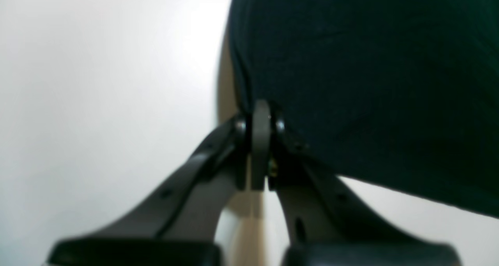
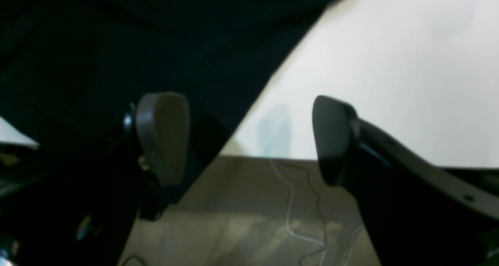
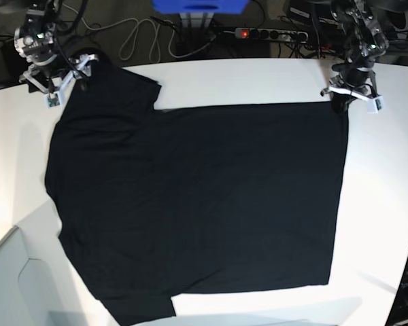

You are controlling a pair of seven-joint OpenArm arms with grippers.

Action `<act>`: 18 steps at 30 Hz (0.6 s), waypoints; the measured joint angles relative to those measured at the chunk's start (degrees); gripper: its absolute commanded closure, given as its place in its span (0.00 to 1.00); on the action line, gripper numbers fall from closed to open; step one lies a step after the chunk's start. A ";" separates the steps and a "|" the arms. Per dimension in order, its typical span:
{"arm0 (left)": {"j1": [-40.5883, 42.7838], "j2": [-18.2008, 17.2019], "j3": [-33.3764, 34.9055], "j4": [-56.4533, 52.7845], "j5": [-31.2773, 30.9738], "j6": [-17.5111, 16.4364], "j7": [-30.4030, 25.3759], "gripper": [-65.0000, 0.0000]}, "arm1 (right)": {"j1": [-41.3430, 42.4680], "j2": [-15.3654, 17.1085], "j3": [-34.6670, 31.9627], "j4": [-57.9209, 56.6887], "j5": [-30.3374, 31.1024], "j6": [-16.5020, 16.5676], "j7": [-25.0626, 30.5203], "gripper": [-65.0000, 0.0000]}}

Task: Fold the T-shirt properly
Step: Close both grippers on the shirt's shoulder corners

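The base view looks straight down from high above the white table (image 3: 258,81). Both wrist views sit close behind their fingers, sharing the large black cloth T-shirt (image 1: 370,83).

You are working in a robotics lab. A white round-edged worktable (image 3: 258,81) fills the base view. Behind it lie a black power strip with a lit red switch (image 3: 270,33), loose grey cables (image 3: 132,37) and a blue box-shaped stand (image 3: 199,6).
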 measured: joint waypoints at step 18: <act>0.63 0.00 -0.04 0.13 -0.24 -0.02 -0.09 1.00 | 2.14 0.20 0.46 -5.64 1.25 9.57 3.72 0.77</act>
